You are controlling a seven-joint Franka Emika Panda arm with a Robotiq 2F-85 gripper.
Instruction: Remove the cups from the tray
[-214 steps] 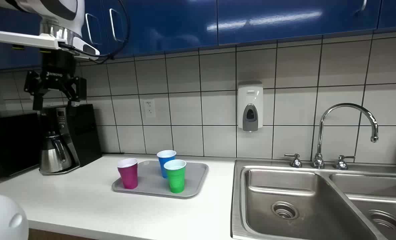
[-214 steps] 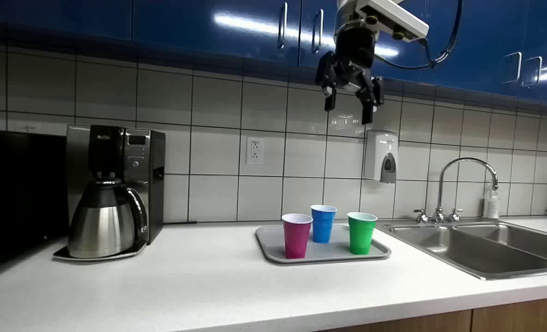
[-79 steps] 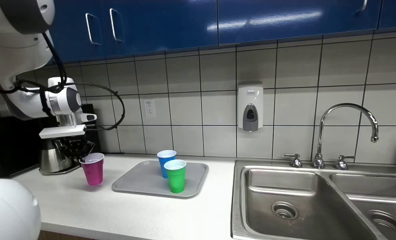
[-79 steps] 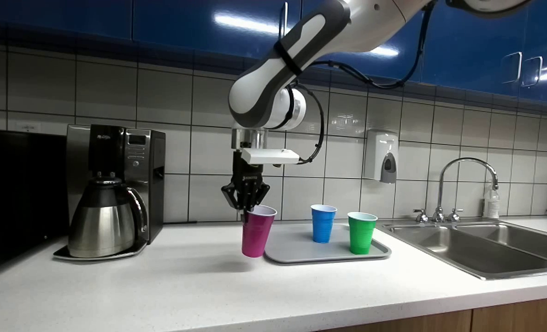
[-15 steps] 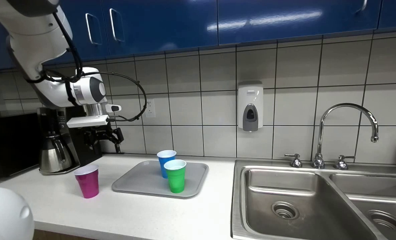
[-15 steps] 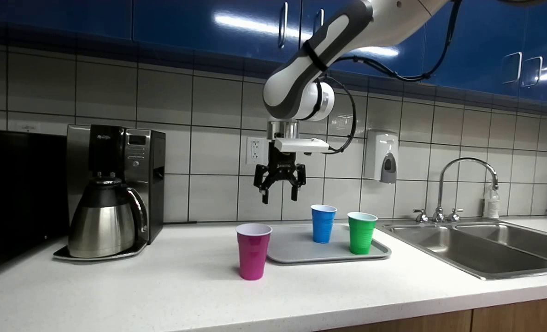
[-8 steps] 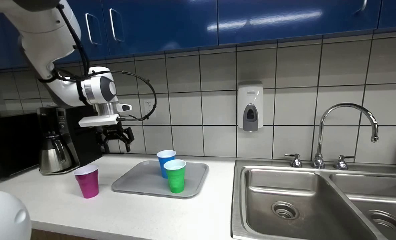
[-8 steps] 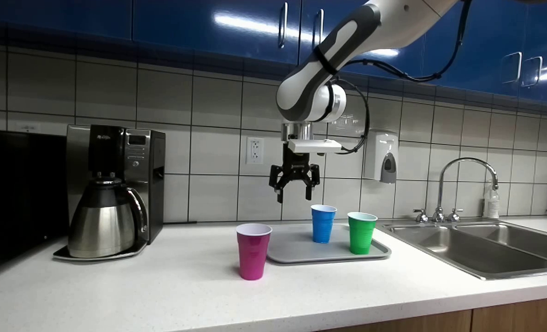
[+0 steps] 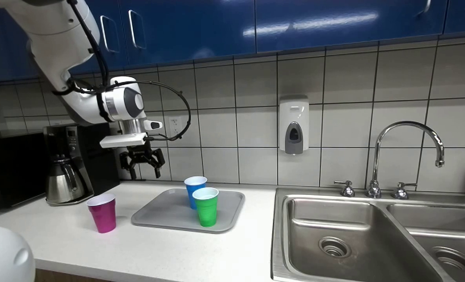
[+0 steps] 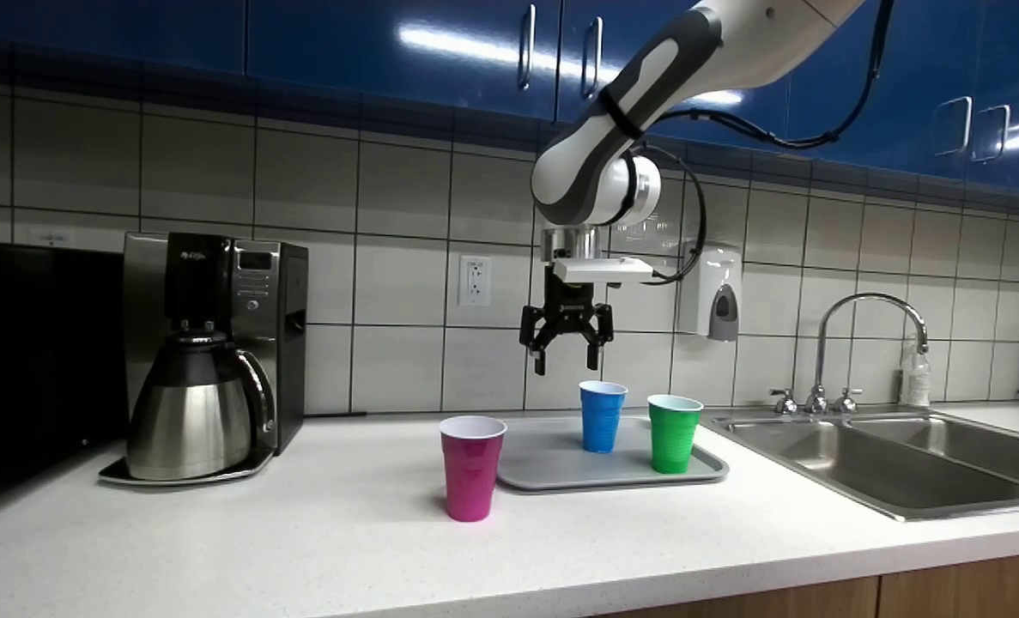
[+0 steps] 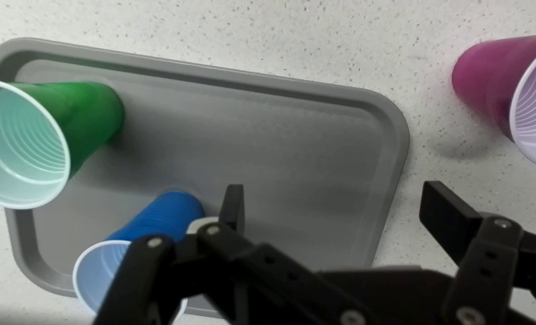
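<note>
White speckled countertop (image 10: 303, 549) carries a light grey rectangular tray (image 10: 543, 459) bearing a tapered blue plastic cup (image 10: 602, 419) and a tapered green plastic cup (image 10: 673, 438); a tapered magenta-pink plastic cup (image 10: 471, 472) stands beside it. Overhead, the black two-finger gripper (image 10: 567, 363) hangs spread wide, empty. Descending off-centre could topple the blue cup. Nothing shows inside the green cup; the blue's interior is partly hidden

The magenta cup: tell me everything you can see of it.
The magenta cup is tapered and looks like plastic, with a white rim and a whitish inside ringed with ridges. It stands upright, mouth up, on the pale speckled counter, beside the grey tray with a gap between. Only the counter touches it; the open pincer hangs clear of it.
</note>
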